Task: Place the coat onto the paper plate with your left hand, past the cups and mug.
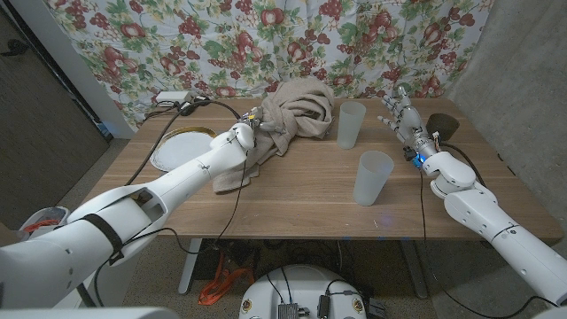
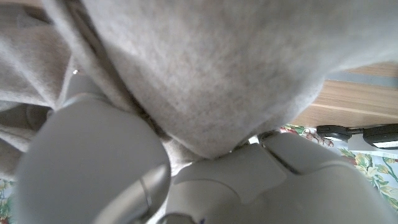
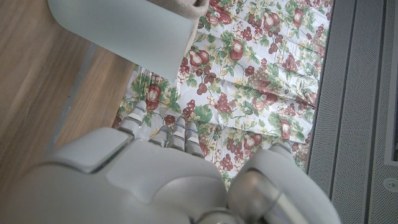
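Observation:
A beige coat (image 1: 299, 108) lies bunched at the table's back middle, with a flap trailing toward the front (image 1: 232, 177). My left hand (image 1: 244, 135) grips the coat at its left side; up close its fabric (image 2: 217, 74) drapes over the hand (image 2: 186, 180). The white paper plate (image 1: 180, 147) lies left of the hand, bare. Two translucent cups stand right of the coat, one behind (image 1: 352, 124) and one nearer the front (image 1: 373, 177). A dark mug (image 1: 446, 125) sits at the far right. My right hand (image 1: 403, 118) stands upright and open beside it, holding nothing.
A white power strip (image 1: 174, 97) with black cables lies at the back left corner. A floral curtain (image 1: 266, 35) hangs behind the table. The back cup (image 3: 124, 31) stands just left of my right hand (image 3: 155, 180).

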